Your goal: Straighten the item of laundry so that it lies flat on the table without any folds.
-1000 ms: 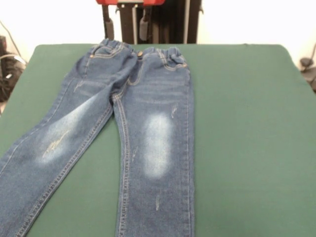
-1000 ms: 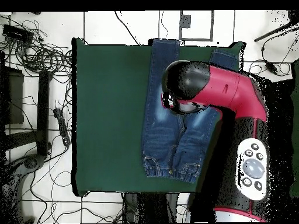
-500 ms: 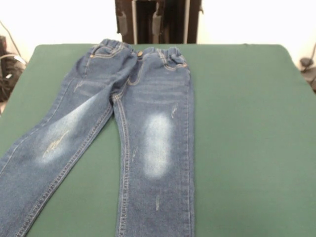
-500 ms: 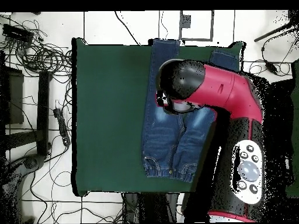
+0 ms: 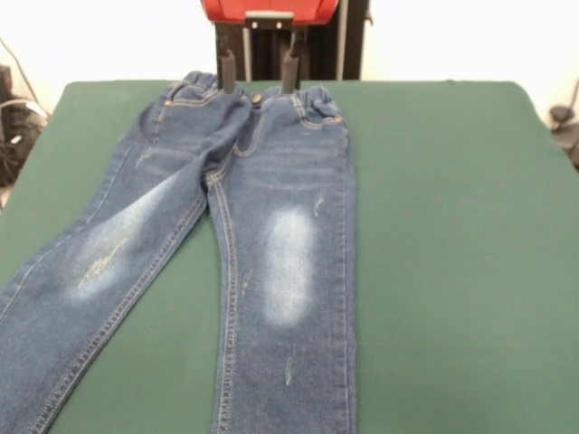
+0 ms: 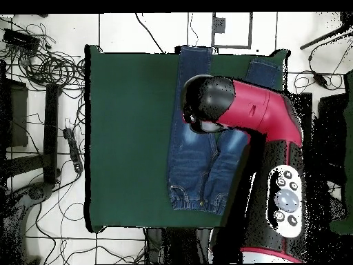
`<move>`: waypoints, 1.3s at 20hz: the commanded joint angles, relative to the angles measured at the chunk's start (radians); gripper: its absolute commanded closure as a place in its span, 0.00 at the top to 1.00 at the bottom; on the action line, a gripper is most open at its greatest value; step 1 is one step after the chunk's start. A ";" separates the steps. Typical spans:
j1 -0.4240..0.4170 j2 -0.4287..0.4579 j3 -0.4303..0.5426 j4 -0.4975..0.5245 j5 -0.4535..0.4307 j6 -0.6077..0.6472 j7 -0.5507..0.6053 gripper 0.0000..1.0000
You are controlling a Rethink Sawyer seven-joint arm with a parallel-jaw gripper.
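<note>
The item of laundry [image 5: 271,226] is a pair of small blue jeans lying front side up on the green table [image 5: 452,226]. Its elastic waistband is at the far edge, and both legs run off the near edge of the front view, the left leg slanting outward. Fabric bunches in a crease at the left hip and crotch. My gripper [image 5: 258,88] hangs open high above the jeans' legs, its two black fingers [image 5: 226,70] clear of the cloth. In the overhead view the red arm [image 6: 255,110] covers the gripper and part of the jeans [image 6: 196,165].
The jeans lie toward one side of the table [image 6: 124,138], and the wide green surface beside them is bare. Cables [image 6: 48,62] and a black stand [image 6: 48,131] lie on the floor beyond the table's edge. A dark stand foot [image 5: 565,122] sits off the right corner.
The gripper has shifted a little at the same height; its red body now shows at the top of the front view. The arm's head shifted slightly in the overhead view. The jeans have not moved.
</note>
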 commanded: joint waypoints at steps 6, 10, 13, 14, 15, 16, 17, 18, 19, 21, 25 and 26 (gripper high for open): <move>0.101 0.105 -0.015 0.141 0.054 -0.066 0.433 1.00; 0.108 0.105 -0.002 0.139 0.095 -0.006 0.470 1.00; 0.101 0.107 0.018 0.148 0.122 0.012 0.477 1.00; 0.095 0.110 0.028 0.150 0.132 0.016 0.475 1.00; 0.091 0.112 0.034 0.151 0.141 0.022 0.476 1.00; 0.092 0.112 0.035 0.157 0.149 0.036 0.483 1.00; 0.090 0.116 0.038 0.155 0.153 0.047 0.480 1.00; 0.086 0.109 0.045 0.175 0.160 0.039 0.470 1.00; 0.080 0.108 0.052 0.186 0.168 0.034 0.461 1.00; 0.072 0.107 0.061 0.200 0.176 0.027 0.442 1.00; 0.074 0.112 0.058 0.207 0.168 0.045 0.413 1.00; 0.074 0.111 0.059 0.214 0.171 0.042 0.410 1.00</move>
